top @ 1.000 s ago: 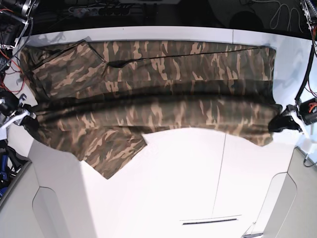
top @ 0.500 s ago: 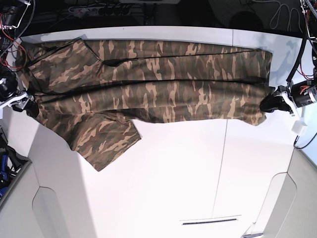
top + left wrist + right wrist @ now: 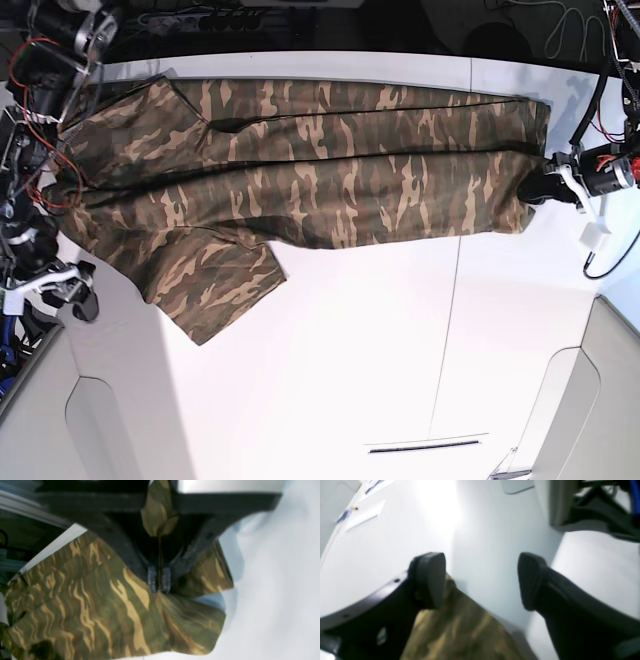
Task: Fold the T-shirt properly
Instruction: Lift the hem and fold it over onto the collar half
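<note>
Left gripper clamps T-shirt edge; right gripper spread wide, beside shirt.

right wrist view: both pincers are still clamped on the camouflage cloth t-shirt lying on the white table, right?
Not both. The right pincer has let go: the right wrist view shows its jaws wide apart, with the camouflage cloth T-shirt loose beside one finger. Only the left pincer is still clamped on the shirt, which lies on the white table.
</note>
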Robot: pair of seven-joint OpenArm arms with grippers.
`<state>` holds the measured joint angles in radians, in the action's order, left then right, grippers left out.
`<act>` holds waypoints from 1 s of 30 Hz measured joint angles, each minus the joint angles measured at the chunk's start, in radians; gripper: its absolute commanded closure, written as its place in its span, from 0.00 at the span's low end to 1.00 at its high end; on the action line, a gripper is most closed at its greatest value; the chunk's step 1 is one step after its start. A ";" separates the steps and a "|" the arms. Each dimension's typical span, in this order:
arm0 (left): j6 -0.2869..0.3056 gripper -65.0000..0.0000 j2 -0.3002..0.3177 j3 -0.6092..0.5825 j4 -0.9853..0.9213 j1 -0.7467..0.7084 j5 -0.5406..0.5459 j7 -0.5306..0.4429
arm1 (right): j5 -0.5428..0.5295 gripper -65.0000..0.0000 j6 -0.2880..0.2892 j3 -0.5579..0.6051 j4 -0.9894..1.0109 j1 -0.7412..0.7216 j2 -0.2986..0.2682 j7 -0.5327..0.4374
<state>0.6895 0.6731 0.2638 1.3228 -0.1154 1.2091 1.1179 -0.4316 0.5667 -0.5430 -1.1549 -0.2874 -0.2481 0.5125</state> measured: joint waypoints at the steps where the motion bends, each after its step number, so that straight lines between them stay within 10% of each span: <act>1: 0.000 1.00 0.000 0.000 0.000 0.000 0.000 0.000 | 0.021 0.32 0.000 0.014 0.031 -0.020 0.010 -0.017; 15: 0.000 1.00 0.000 0.000 0.000 0.005 0.015 -0.016 | 0.064 0.35 0.006 0.361 0.354 -0.117 0.027 -0.152; 21: 0.000 1.00 0.000 0.000 0.000 0.005 0.016 -0.015 | 0.065 0.99 0.002 0.365 0.356 -0.111 0.027 -0.129; 30: 0.000 1.00 0.000 0.000 0.002 0.005 0.047 -0.015 | 0.027 1.00 0.002 0.352 0.268 -0.108 0.027 0.074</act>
<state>0.6895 0.6727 0.2638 1.3251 -0.1104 1.2560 1.1030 -0.4042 0.5690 -0.1909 -0.8871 -0.3950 -0.2207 0.5861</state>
